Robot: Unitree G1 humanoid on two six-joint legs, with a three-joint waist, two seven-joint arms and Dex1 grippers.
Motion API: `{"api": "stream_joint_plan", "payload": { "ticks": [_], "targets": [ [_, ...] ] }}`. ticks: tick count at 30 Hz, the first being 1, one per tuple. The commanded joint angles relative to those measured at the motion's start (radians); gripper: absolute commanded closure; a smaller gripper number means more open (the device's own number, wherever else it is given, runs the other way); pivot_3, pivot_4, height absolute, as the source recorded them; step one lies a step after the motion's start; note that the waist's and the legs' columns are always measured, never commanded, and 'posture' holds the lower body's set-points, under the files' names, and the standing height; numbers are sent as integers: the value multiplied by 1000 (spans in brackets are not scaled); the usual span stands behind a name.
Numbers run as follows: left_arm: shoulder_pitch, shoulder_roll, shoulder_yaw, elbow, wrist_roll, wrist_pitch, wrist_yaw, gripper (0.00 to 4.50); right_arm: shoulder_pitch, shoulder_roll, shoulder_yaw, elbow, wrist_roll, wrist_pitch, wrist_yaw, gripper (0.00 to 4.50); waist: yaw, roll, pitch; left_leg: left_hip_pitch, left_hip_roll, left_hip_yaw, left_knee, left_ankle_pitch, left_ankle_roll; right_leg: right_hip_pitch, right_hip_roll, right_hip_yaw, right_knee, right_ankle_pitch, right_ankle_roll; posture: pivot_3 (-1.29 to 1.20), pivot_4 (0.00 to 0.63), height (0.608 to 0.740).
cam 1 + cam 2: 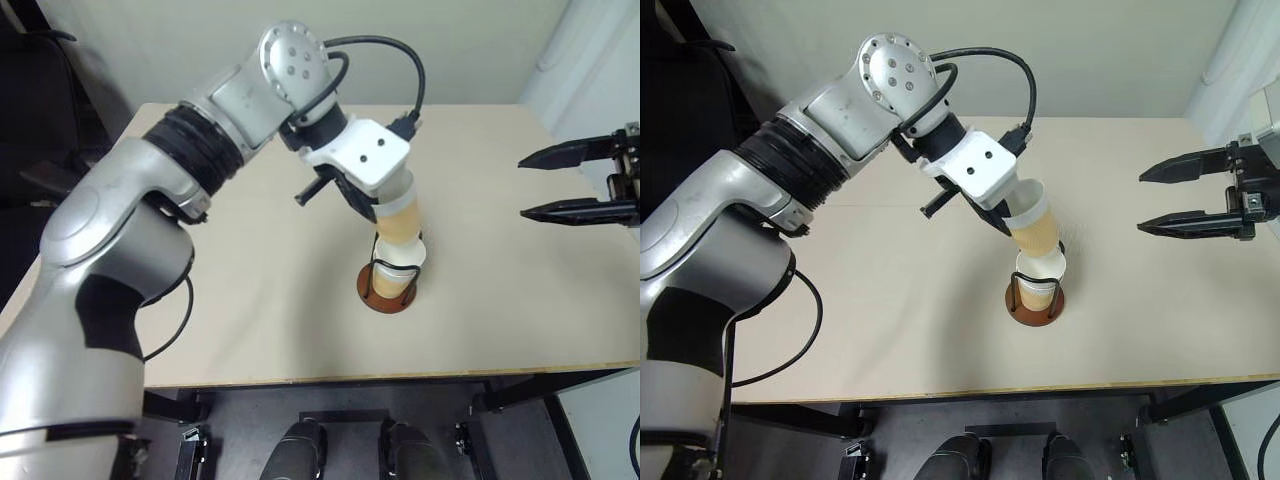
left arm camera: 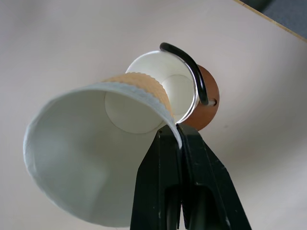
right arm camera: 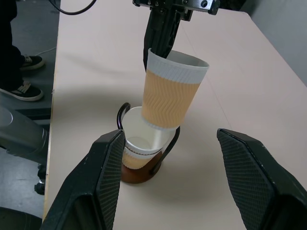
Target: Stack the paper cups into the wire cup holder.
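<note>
Left gripper (image 2: 178, 139) pinches rim of top paper cup (image 3: 170, 91), tilted, bottom entering cup (image 3: 144, 143) seated in wire cup holder (image 3: 136, 173) mid-table (image 1: 250, 320). Right gripper (image 1: 1160, 200) wide, empty, well apart.

Tan zigzag-ribbed, white-rimmed paper cup (image 3: 170, 93)

We see a pale beige table (image 1: 250, 300) with a light wood edge along its near side. Directly on it stands the wire cup holder (image 3: 139, 170), its reddish-brown disc base flat on the tabletop, directly under the left arm's tool and well to the inner side of the right arm's tool. We see black wire loops rising from the base around a paper cup (image 3: 139, 143) seated inside. We note bare tabletop all around the base.
</note>
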Motion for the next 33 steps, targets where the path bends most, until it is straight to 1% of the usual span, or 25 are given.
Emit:
{"api": "stream_joint_plan", "payload": {
  "ticks": [1,14,20,33],
  "targets": [
    [-33,-3,23,0,-11,-15,-28,4460,-26,-28,-30,-19,14,5,8,1391,0,0,0,0,0,0,0,0,0,0,0,1,0,0,0,0,150,740],
    [-28,-33,26,38,44,-75,-28,4460,-25,-43,-34,-19,15,18,14,1391,0,0,0,0,0,0,0,0,1,0,0,0,0,0,0,0,150,740],
    [-21,-32,20,19,36,-69,-28,4460,-22,-44,-34,-21,15,20,14,1391,0,0,0,0,0,0,0,-1,1,0,0,0,0,0,1,0,150,740],
    [-27,16,-47,-52,-2,-68,-28,4460,-25,-52,-30,-14,13,22,24,1391,1,0,0,0,0,0,0,-1,2,0,0,0,0,0,1,0,150,740]
  ]
}}
